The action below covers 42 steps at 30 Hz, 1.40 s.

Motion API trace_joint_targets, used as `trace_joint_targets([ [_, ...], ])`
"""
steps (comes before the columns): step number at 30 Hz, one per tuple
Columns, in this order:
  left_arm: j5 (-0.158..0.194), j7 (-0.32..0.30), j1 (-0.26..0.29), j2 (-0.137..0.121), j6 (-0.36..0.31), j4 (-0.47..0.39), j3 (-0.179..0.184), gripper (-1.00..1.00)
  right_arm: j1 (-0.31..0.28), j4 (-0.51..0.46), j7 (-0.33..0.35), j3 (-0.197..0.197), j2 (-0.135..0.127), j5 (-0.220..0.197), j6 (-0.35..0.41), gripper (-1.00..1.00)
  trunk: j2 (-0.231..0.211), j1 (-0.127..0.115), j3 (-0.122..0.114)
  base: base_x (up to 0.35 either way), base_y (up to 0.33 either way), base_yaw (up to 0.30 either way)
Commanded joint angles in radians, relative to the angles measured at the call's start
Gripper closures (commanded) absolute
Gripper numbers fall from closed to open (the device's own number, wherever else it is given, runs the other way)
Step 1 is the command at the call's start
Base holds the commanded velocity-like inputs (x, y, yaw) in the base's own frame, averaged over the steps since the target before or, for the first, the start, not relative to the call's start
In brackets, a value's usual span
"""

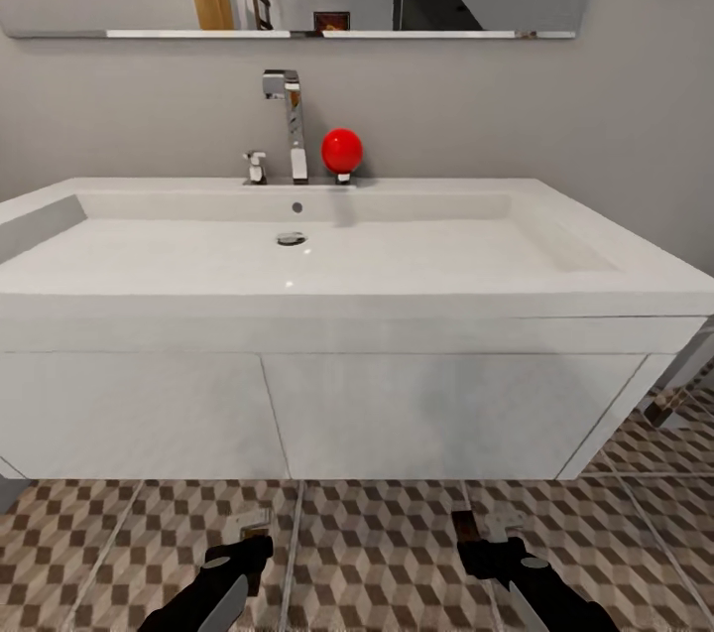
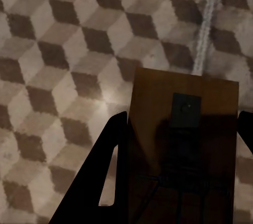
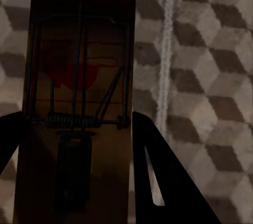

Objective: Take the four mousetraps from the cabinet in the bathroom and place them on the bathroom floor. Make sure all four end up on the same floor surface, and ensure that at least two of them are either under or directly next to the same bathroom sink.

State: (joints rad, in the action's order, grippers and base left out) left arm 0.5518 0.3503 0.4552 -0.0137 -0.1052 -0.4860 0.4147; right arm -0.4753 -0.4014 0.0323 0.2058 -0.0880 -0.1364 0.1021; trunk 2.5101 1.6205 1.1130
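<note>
white basin, grey wall, cube-patterned tiles in brown, beige and white

the wide white rectangular wall-hung sink (image 1: 347,315) has a chrome faucet (image 1: 288,126) and a glossy red ball (image 1: 342,150) beside it, against a plain grey wall (image 1: 516,106). the large square floor tiles (image 1: 387,563) carry a brown, beige and white 3d-cube print with pale grout lines. the flat brown wooden mousetrap board (image 2: 184,145) in the left wrist view bears a dark metal plate; the brown wooden mousetrap with a red mark (image 3: 79,92) in the right wrist view shows dark wire and spring. both black grippers, left (image 1: 248,553) and right (image 1: 486,553), are black.
</note>
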Motion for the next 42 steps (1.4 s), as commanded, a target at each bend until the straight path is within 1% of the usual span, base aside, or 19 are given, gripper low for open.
trace_joint_targets([
  [1,0.004,0.011,0.0,-0.002,-0.005,-0.003,0.009,1.0,0.0,-0.002,0.001,0.006,-0.001,-0.013,0.005,1.0,0.001,0.0,0.005,0.0,0.0,0.0],
  [25,0.004,0.007,0.0,0.0,0.0,-0.002,0.009,1.0,0.0,-0.002,0.001,0.006,-0.001,-0.012,0.005,1.0,0.006,0.011,0.098,0.0,0.0,0.0],
  [40,0.005,0.0,0.0,-0.002,0.0,-0.003,0.009,1.0,0.0,-0.002,0.001,0.006,-0.001,-0.012,0.005,1.0,0.006,0.011,0.098,0.0,0.0,0.0],
  [42,0.005,0.0,0.0,-0.002,0.0,-0.002,0.009,1.0,0.0,-0.002,0.001,0.006,-0.001,-0.012,0.005,1.0,0.007,0.012,0.105,0.0,0.0,0.0],
])
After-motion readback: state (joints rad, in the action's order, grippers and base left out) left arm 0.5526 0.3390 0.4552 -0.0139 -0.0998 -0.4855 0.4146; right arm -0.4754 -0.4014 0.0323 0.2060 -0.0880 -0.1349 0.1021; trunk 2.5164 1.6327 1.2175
